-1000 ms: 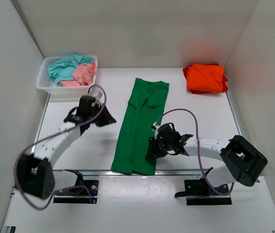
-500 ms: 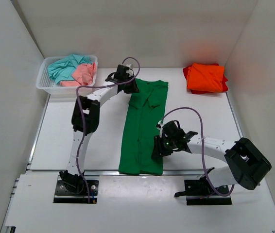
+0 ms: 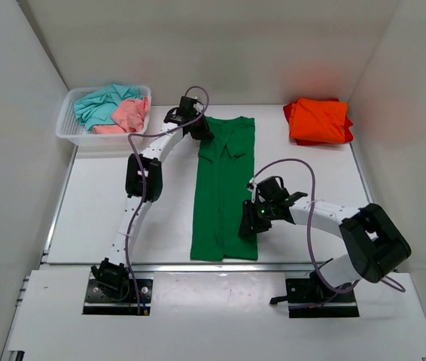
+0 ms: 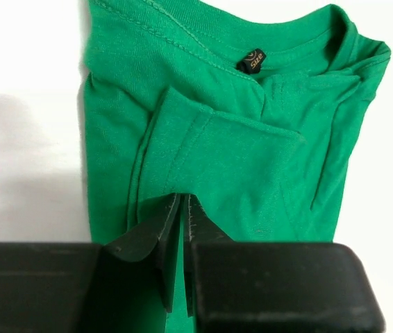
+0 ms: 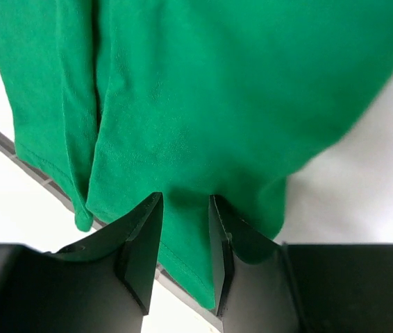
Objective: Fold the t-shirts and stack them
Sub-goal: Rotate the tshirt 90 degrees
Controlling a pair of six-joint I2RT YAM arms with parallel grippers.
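White table (image 3: pixel 100 203), white walls on three sides; the arm bases are bolted on at the near edge. Nearest, we see the right gripper (image 3: pixel 247 227) at the right side of the green shirt (image 3: pixel 224 195), close to its hem. In the wrist view its fingers (image 5: pixel 141 257) stand a little apart with green cloth running between them, so it rests on the shirt, not pinching it. That shirt lies flat as a long narrow strip down the table middle, sides folded in, collar at the far end. Farther on, the left gripper (image 3: pixel 202 134) sits at the shirt's left shoulder. Its fingers (image 4: pixel 151 236) are almost together, tips on the folded sleeve; we cannot tell if cloth is caught. At the far left, a white basket (image 3: pixel 66 129) holds the teal shirt (image 3: pixel 96 105) and pink shirt (image 3: pixel 130 114). At the far right, the orange shirt (image 3: pixel 318 120) lies folded.
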